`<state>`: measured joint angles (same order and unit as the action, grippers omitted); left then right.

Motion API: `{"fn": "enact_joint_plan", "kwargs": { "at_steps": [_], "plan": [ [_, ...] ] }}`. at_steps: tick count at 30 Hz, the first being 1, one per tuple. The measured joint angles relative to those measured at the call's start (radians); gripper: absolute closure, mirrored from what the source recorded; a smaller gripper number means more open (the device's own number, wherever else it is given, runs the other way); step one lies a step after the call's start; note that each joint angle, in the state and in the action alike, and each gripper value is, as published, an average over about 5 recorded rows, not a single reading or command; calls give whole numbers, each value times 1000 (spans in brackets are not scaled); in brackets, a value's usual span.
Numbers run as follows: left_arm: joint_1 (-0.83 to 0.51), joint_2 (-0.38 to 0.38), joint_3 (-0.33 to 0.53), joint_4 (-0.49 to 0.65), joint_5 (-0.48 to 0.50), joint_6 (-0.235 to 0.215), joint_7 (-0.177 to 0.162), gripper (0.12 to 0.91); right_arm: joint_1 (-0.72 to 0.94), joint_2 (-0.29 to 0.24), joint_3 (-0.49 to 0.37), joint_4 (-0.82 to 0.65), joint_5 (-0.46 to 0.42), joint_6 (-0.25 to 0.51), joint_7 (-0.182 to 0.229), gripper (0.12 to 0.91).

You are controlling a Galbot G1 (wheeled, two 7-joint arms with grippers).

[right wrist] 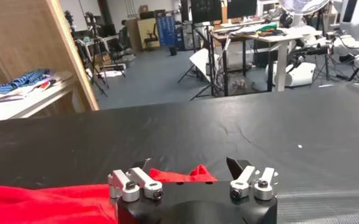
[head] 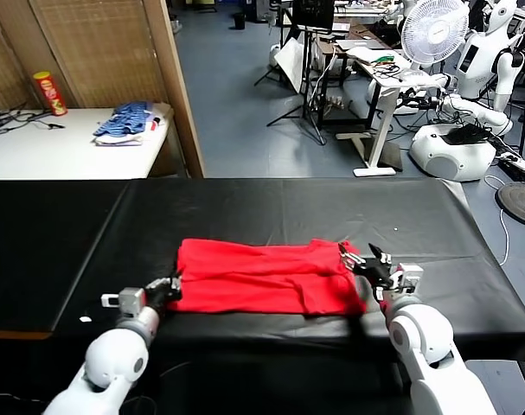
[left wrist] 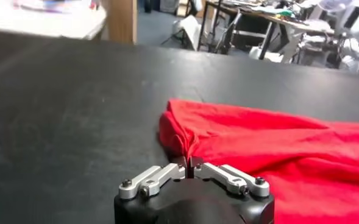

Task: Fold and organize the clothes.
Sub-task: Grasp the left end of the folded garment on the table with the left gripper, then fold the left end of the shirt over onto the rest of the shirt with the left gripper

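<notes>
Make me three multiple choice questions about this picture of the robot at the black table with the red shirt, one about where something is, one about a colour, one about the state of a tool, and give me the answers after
1. Where does the red T-shirt lie?
A. On the black table, between the two tools
B. On the white side table
C. On the floor

2. What colour is the pile of garments on the white side table?
A. Green
B. Blue striped
C. Yellow

3. How do the tools stand?
A. Both open
B. Both shut
C. Left tool shut on the shirt's edge, right tool open

Answers:
1. A, the head view shows the shirt lying in a rumpled strip on the black cloth with a tool at each end.
2. B, the pile shows blue stripes beside a red can.
3. C, the left wrist view shows fingertips pinched on a bunch of red fabric; the right wrist view shows fingers apart and empty.
</notes>
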<state>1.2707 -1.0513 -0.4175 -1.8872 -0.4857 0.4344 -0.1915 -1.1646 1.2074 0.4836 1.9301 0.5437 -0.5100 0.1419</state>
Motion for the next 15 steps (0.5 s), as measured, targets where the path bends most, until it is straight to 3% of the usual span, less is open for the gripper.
{"fn": "enact_joint_plan", "kwargs": {
  "at_steps": [8,12,15],
  "plan": [
    [16,192,-109,62,27,-39,27,876,0,4,-1,2,-1,-1,1,227],
    [22,267,-128,59,3,-25,8,876,-4,16,-5,3,-5,-2,3,227],
    [16,274,-115,22,-46,7,-22,876,-12,24,-6,5,-16,-2,3,227]
  ]
}}
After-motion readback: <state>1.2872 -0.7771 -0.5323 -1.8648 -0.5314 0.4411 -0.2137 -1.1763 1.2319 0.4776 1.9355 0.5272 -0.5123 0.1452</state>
